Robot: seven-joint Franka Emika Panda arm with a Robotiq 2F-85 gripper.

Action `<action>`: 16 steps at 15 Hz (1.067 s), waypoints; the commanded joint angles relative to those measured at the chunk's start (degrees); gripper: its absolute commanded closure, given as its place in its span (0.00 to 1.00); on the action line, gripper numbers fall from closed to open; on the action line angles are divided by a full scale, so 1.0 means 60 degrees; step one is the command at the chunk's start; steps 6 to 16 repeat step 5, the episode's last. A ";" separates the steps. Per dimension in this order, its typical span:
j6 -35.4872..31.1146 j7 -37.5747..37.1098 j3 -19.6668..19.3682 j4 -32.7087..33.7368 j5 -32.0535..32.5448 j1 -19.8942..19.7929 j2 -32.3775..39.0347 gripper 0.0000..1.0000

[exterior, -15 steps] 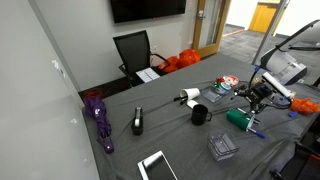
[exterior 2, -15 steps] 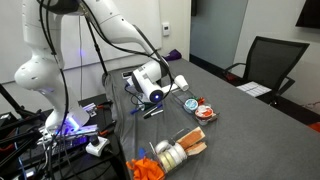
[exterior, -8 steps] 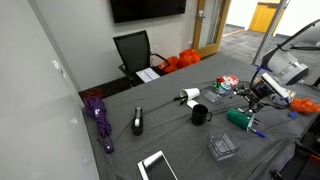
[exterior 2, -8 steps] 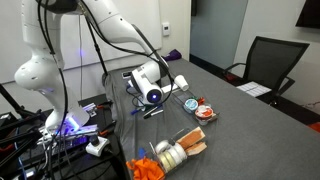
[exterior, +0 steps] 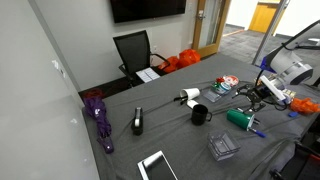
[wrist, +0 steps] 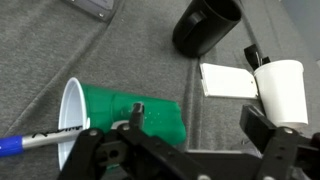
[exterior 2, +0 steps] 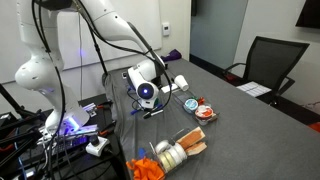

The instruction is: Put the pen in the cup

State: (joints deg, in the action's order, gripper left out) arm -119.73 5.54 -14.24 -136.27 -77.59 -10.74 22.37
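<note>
The pen (wrist: 38, 138) lies flat on the grey table (wrist: 120, 55), close to the edge where the robot stands. In the wrist view its blue end points away from the cup (wrist: 135, 115) and its white end meets the cup's rim. It looks to reach just into the mouth, though how far I cannot tell. In an exterior view the pen (exterior: 256, 131) is a small blue streak just beside the cup (exterior: 238, 118), on the side of that edge.

The cup lies on its side, with the white inside facing the pen.

The gripper (wrist: 190, 125) hangs over the cup's green wall with its fingers spread wide and nothing between them. One fingertip shows against the cup, but whether it touches is unclear. In both exterior views the gripper (exterior: 259, 98) (exterior 2: 144, 100) sits low over the same end of the table.

Farther in from the edge, a white card (wrist: 228, 80) lies just beside a white cup (wrist: 281, 90), and a black mug (wrist: 205, 25) sits past the card. A clear box (exterior: 222, 147) rests near the long edge. A purple umbrella (exterior: 98, 120) lies well apart, at the far end.
</note>
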 commanded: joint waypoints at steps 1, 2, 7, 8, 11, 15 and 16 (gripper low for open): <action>-0.1124 -0.0141 0.0071 -0.0549 -0.0452 0.0177 -0.0527 0.00; -0.1353 -0.0174 0.0090 -0.0602 -0.0529 0.0203 -0.0580 0.00; -0.1443 -0.0216 0.0180 -0.0668 -0.0697 0.0165 -0.0646 0.00; -0.1443 -0.0216 0.0180 -0.0668 -0.0697 0.0165 -0.0646 0.00; -0.1443 -0.0216 0.0180 -0.0668 -0.0697 0.0165 -0.0646 0.00; -0.1443 -0.0216 0.0180 -0.0668 -0.0697 0.0165 -0.0646 0.00; -0.1443 -0.0216 0.0180 -0.0668 -0.0697 0.0165 -0.0646 0.00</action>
